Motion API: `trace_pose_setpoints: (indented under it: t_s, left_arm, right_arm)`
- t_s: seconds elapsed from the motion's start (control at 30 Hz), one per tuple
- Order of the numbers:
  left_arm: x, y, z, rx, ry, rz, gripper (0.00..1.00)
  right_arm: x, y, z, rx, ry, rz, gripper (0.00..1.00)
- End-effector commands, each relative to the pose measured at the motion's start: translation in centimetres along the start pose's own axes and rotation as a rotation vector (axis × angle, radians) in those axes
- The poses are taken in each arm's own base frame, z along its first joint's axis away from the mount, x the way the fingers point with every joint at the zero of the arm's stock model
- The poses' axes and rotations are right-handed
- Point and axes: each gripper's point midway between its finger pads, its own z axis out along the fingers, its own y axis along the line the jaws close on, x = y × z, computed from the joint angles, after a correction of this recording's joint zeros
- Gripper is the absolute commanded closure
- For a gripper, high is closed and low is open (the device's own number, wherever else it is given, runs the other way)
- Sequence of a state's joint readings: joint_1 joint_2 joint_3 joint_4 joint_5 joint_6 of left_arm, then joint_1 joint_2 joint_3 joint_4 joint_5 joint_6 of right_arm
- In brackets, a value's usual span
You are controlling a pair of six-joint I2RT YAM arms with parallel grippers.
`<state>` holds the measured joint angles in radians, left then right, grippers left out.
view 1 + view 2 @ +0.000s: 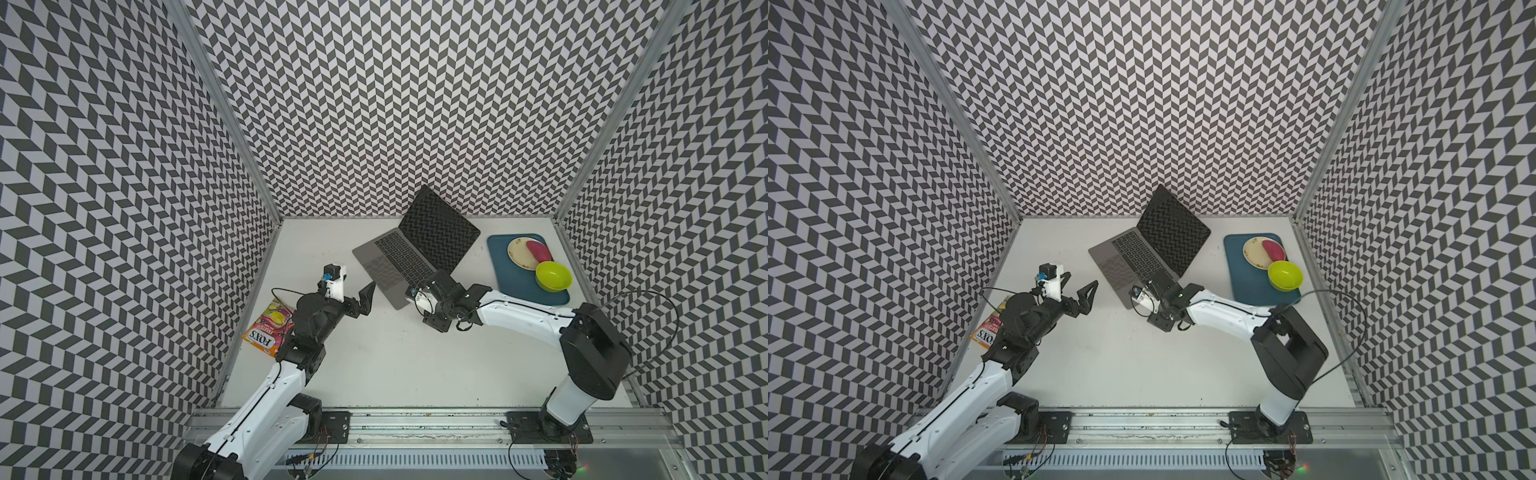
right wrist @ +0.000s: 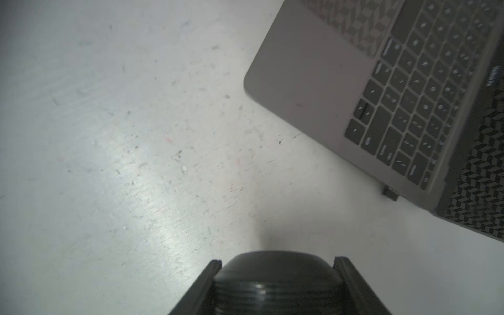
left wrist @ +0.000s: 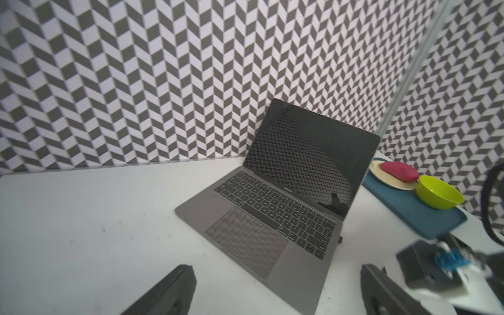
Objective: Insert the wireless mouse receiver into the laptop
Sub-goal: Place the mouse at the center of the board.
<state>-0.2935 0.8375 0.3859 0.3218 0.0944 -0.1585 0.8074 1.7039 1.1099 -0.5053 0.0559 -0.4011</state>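
- Grey metal laptop (image 1: 388, 266): it stands open on the white table (image 1: 374, 353), screen dark, turned at an angle to both arms.
- Wireless mouse receiver (image 2: 390, 193): a tiny dark stub juts from the laptop's side edge near the hinge, its body against the metal. It is judged to be seated in the port.
- Left gripper (image 3: 275, 293): the fingers are spread wide and hold nothing. They face the laptop's front edge, near it.
- Right gripper (image 2: 276, 263): the fingers flank a dark domed object (image 2: 275, 286). You cannot tell whether they pinch it or stand just clear of it.
- Step in hand, as judged: confirm the seating and clear the arms.
  - Move the right gripper away from the laptop's side, not along it, so that nothing sweeps the stub.
  - Have the left fingers apart and off the deck, since a nudge to the laptop would load the plug sideways.
- Views compared:
  - Both wrist views show the receiver. In both top views the right wrist covers that stretch of edge, so do not judge insertion from above.
  - Only the right wrist view shows the domed object.
  - The top views show both arms together, and the blue tray (image 1: 515, 286) well apart from the work.
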Motion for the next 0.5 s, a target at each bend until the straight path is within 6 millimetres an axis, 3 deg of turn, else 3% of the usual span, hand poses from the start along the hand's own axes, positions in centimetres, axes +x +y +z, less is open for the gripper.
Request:
trace_pose_setpoints:
  t_s: [0.0,0.07,0.17,0.27,0.33,0.47]
  left_arm:
    - [-1.0,3.4,-0.7,-0.188,-0.097,-0.045,0.0]
    - [-0.9,5.1,-1.3,-0.286,-0.135,-0.038,0.0]
    - [-0.6,7.8,-2.3,-0.44,-0.191,-0.006,0.0]
    - [0.5,10.6,-3.3,-0.595,-0.206,0.041,0.0]
    - [1.7,12.2,-3.4,-0.643,-0.184,0.07,0.0]
    - [3.7,12.9,-2.3,-0.543,-0.164,0.115,0.0]
  right_arm:
    - [-2.1,-0.1,-0.8,-0.006,-0.08,0.002,0.31]
    - [-2.9,0.0,-1.1,-0.014,-0.125,0.017,0.24]
    - [-4.1,-1.2,-2.0,0.017,-0.208,0.095,0.05]
    - [-4.2,-5.6,-3.8,0.102,-0.315,0.317,0.0]
    - [-2.7,-9.9,-5.8,0.2,-0.406,0.512,0.0]
    - [4.2,-17.8,-10.3,0.428,-0.554,0.847,0.0]
